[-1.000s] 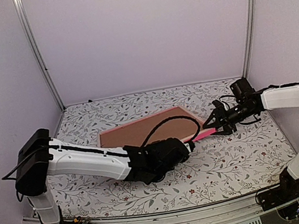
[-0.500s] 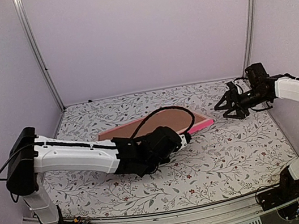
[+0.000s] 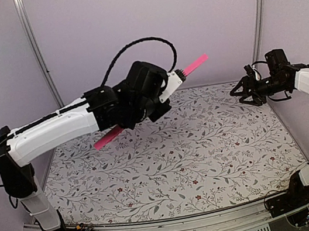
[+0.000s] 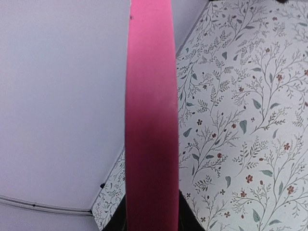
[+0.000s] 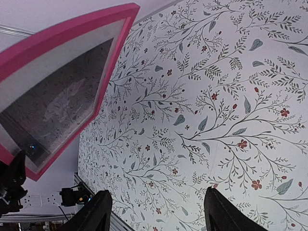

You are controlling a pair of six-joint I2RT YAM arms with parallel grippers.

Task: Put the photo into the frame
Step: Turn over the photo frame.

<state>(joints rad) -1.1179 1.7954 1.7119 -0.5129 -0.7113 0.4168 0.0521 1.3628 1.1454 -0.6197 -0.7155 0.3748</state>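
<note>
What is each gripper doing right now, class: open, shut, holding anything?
Left gripper: closed on the pink frame, held up off the table.
Right gripper: jaws open, holding nothing.

A: Item one, position?
B: Thin-railed pink rectangular picture frame (image 3: pixel 191 65): is hanging tilted in the air above the back half of the floral-patterned table (image 3: pixel 209 159). Its right end is riding higher, with one rail sitting between the left gripper's (image 3: pixel 179 76) fingers.
A: Contents?
B: Dark brown-reddish rectangular photo (image 5: pixel 62 103): is lying inside the picture frame.
A: Item two?
B: The right gripper (image 3: pixel 241 92): is hovering over the table's back right corner, apart from the picture frame, to its right.
</note>
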